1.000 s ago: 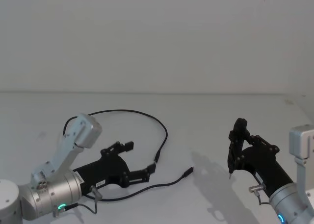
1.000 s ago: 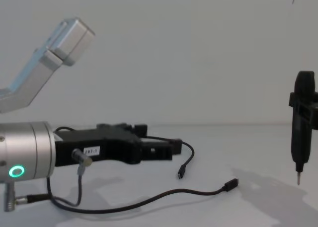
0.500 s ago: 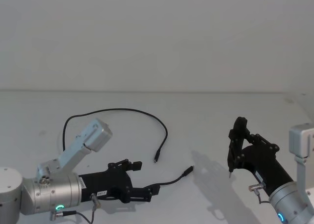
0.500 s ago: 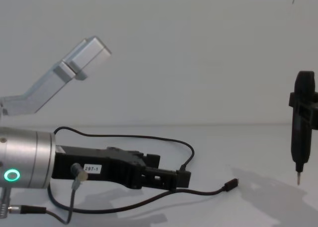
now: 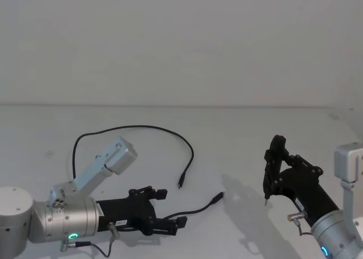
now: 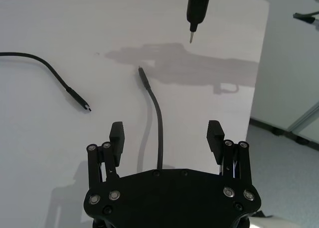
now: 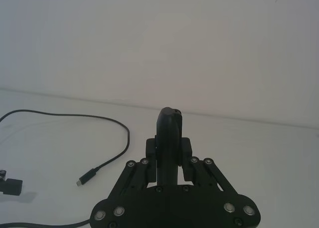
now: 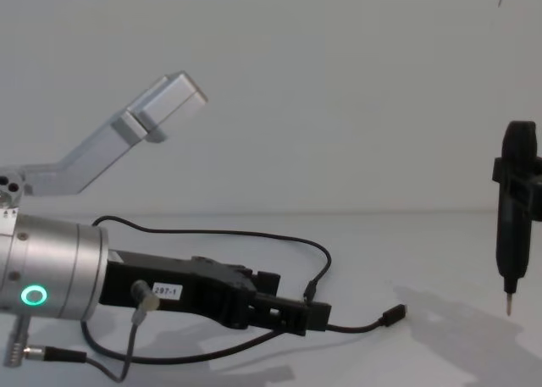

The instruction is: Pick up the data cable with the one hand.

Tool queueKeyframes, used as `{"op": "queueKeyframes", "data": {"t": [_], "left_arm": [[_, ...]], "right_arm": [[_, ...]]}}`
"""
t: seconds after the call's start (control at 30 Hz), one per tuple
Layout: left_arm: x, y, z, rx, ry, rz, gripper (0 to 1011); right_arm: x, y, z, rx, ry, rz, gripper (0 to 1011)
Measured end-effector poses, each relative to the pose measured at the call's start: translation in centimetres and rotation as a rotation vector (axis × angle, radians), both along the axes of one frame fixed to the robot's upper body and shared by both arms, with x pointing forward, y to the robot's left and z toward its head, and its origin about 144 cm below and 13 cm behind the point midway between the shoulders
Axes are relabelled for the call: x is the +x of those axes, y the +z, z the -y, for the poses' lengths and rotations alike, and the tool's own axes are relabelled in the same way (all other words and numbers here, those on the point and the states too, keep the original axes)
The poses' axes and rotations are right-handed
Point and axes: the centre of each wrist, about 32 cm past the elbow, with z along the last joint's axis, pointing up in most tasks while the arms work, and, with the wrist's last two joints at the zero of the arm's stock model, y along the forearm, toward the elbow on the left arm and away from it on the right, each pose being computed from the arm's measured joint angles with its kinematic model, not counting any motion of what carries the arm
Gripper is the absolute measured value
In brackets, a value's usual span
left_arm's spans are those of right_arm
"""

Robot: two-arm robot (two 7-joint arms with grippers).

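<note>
now the black two-fingered gripper with the white 297-1 label (image 5: 169, 209), on the left arm, sits low over the white table (image 5: 238, 128) at the near left, its fingers (image 6: 117, 133) spread wide and gripping nothing. the long thin black data cable (image 6: 158, 111) lies flat on the table and passes straight beneath them, this stretch lined up with the gripper's reach and ending in a small plug (image 5: 216, 200) just ahead to the right. the fingers are still too high to catch it, i judge. the slim upright black screwdriver hangs well apart, pinched in the right arm's gripper.
</note>
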Motion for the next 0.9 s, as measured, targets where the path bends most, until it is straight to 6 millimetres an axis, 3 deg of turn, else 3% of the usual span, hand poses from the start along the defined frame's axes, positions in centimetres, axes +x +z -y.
{"op": "queueKeyframes", "data": {"t": [0.53, 0.9], "left_arm": [[0.9, 0.5, 0.5, 0.113, -0.057, 0.005, 994], [1.4, 0.4, 0.7, 0.143, -0.068, 0.005, 743]], "right_arm": [[0.0, 0.0, 0.0, 0.000, 0.000, 0.000, 279], [0.0, 0.0, 0.0, 0.000, 0.000, 0.000, 279]]}}
